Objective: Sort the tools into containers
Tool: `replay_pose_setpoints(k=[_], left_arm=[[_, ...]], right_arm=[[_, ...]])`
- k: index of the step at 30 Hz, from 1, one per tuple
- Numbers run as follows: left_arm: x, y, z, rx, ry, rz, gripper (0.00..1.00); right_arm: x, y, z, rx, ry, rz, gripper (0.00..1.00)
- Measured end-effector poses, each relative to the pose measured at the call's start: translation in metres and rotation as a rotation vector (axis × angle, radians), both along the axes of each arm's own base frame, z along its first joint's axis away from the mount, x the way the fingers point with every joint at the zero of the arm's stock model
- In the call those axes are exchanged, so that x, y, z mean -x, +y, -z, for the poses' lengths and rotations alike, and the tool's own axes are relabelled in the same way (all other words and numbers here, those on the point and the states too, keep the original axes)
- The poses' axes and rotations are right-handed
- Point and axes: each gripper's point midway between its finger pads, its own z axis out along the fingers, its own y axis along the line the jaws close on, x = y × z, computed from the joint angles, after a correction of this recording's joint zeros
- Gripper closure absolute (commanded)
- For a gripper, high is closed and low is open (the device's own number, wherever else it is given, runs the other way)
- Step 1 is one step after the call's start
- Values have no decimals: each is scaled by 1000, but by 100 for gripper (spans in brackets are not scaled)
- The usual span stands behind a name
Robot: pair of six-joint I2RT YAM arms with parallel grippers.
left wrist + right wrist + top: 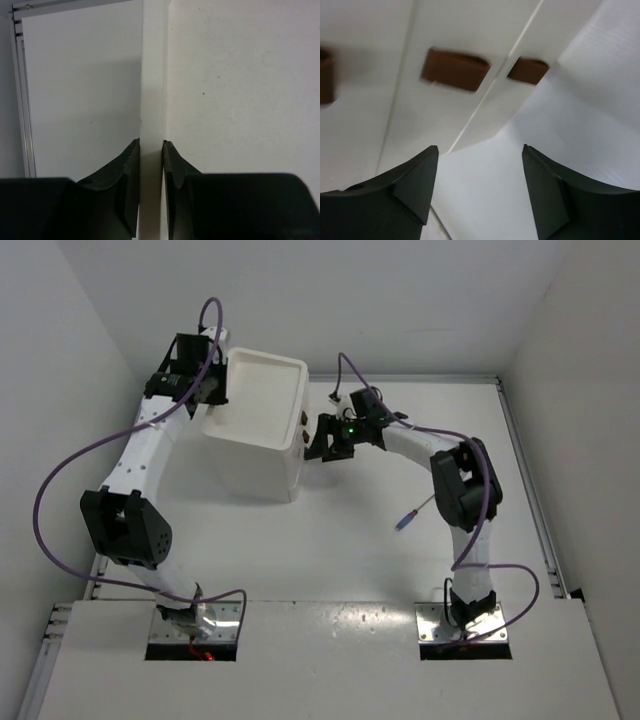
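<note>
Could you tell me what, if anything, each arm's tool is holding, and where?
The left tool pinches the drawer unit by its tray rim; the right tool is open, holding nothing.

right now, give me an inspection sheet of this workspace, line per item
surface: white table, no spills seen
job's things: drawer unit standing, no tool seen in its tray top; brown knobs face the right arm; blue-handled screwdriver lies on the table beside that arm; other tools not seen
clutter: nothing seen
hands: left hand shut on the drawer unit's thin wall; right hand open before the knobs, holding nothing
cables: purple cables loop along both arms
surroundings: white walls on three sides
</note>
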Motion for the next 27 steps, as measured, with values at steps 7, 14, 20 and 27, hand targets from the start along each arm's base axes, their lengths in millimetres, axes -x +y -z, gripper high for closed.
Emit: replay_pose_setpoints(k=[7, 14, 20, 27], left_arm=[[2, 0, 0, 24, -14, -28, 100], [5, -1, 0, 48, -26, -40, 100], [5, 0, 0, 75, -28, -33, 100], [5, -1, 0, 86, -30, -25, 100]], right_arm=[[0, -19, -92, -241, -114, -17, 43], [-14, -22, -133, -577, -16, 43, 46], [-18, -13, -98, -687, 227, 118, 49], [-27, -6, -110, -779, 260, 104, 54]])
